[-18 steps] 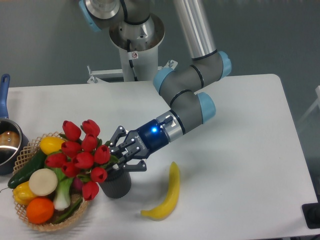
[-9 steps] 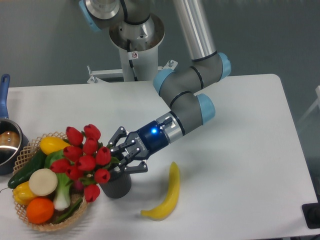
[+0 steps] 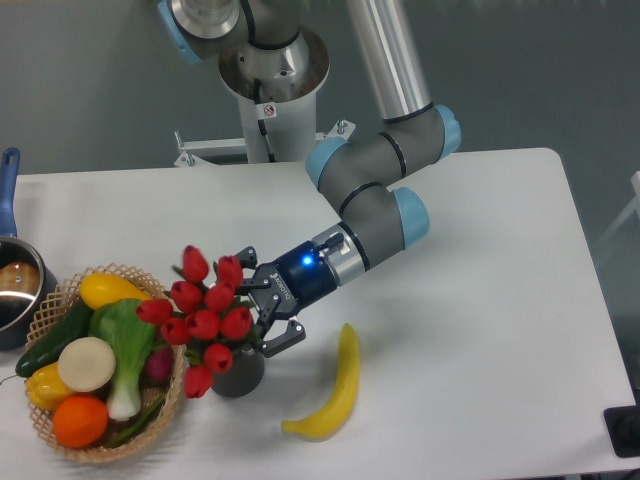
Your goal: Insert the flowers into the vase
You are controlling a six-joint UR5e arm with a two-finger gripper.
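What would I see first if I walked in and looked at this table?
Probably the red flowers, bunched over the dark vase at the front left, with the robot's hand right against them. Next, the basket of vegetables and fruit at the left edge, and the yellow banana lying just right of the vase.

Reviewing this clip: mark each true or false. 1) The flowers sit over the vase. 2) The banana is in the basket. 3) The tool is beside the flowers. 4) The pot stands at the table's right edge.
1) True: the flowers bunch over the vase.
2) False: the banana lies on the table, outside the basket.
3) True: the tool is right at them.
4) False: the pot is at the left edge.
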